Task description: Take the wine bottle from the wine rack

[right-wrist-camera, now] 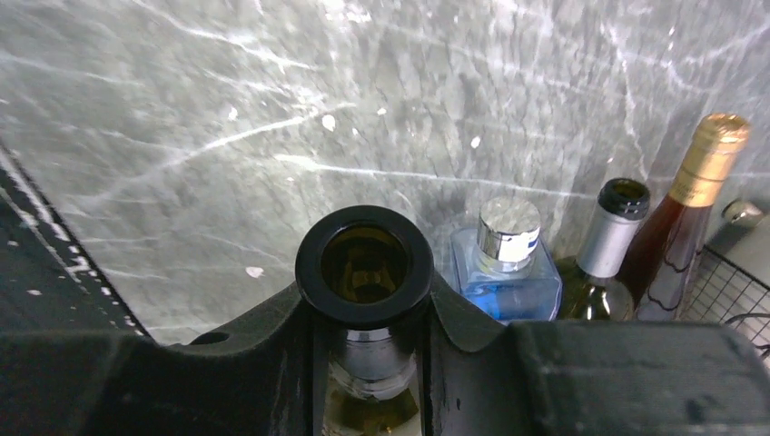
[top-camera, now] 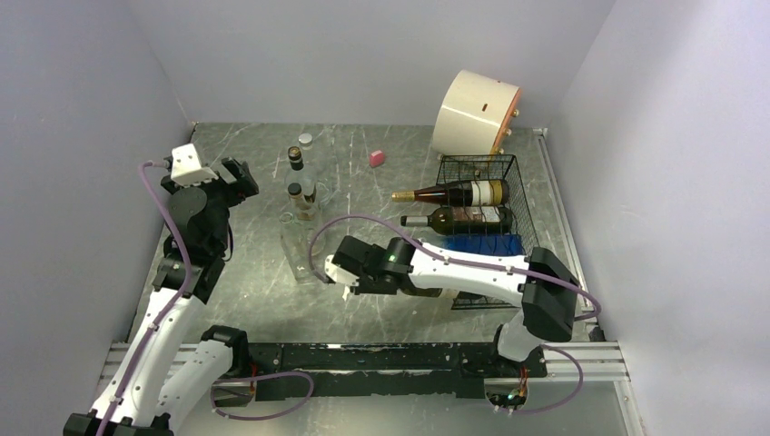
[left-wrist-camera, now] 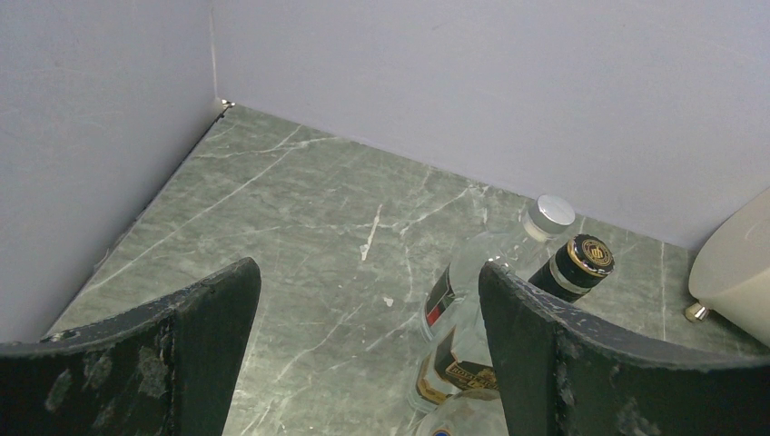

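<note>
The right gripper (top-camera: pixel 348 272) reaches across from the right side of the counter (top-camera: pixel 263 304), and its jaws are clamped on the neck of the wine bottle (right-wrist-camera: pixel 364 263). In the right wrist view the dark, uncorked mouth sits squarely between the two fingers (right-wrist-camera: pixel 281 336). The wine rack (top-camera: pixel 520 186) stands along the right edge of the counter. The held bottle lies at the rack's near side, neck pointing towards the left edge; the arm hides its body, so I cannot tell whether it rests on the wires. Just beside it, in order towards the far edge, lie a blue bottle (right-wrist-camera: pixel 505 277), a green bottle (top-camera: pixel 459 219) and an amber bottle (top-camera: pixel 454 193) with gold foil, their necks pointing the same way. The left gripper (left-wrist-camera: pixel 368 341) hangs by the left edge, jaws wide and holding nothing. A cluster of clear bottles (top-camera: pixel 304 202) stands left of the counter's middle. A cream drum (top-camera: pixel 472 113) fills the far right corner, and a pink block (top-camera: pixel 376 158) lies near the far edge.
</note>
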